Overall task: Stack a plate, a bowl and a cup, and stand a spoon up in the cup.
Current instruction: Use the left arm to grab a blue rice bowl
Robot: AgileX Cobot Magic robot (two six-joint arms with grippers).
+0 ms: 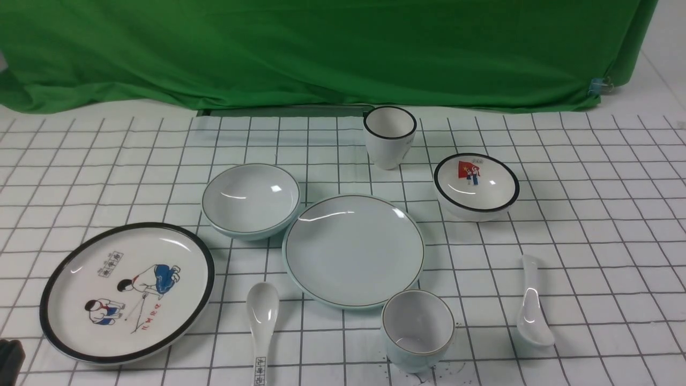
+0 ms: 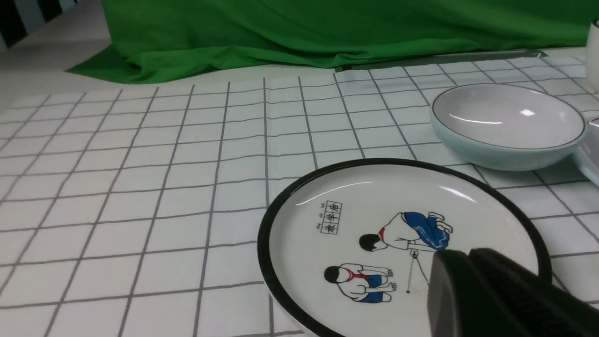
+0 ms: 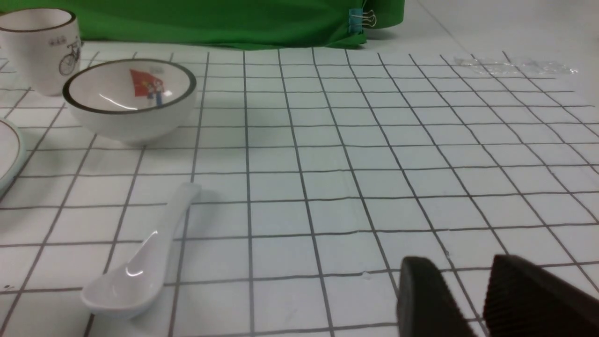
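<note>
Front view: a white surface (image 1: 589, 214) with a grey grid and a green cloth (image 1: 321, 48) behind it. The plain pale blue plate (image 1: 353, 251) lies flat at the centre. The plain bowl (image 1: 251, 200) sits upright just beside the plate's far left edge. The short blue cup (image 1: 418, 329) stands upright and empty at the plate's near right edge. The plain white spoon (image 1: 532, 303) lies on the surface to the right of the cup, apart from it, bowl end nearest the robot.

A cartoon plate (image 1: 127, 292) lies at the near left, a printed spoon (image 1: 261, 321) beside it. A tall black-rimmed cup (image 1: 389, 135) and a cartoon bowl (image 1: 476, 185) stand further back.

The left end effector (image 2: 468, 256) is closed and empty, short of the cartoon plate. The right end effector (image 3: 468, 281) has its jaws partly apart, holding nothing, to the right of the plain spoon.
</note>
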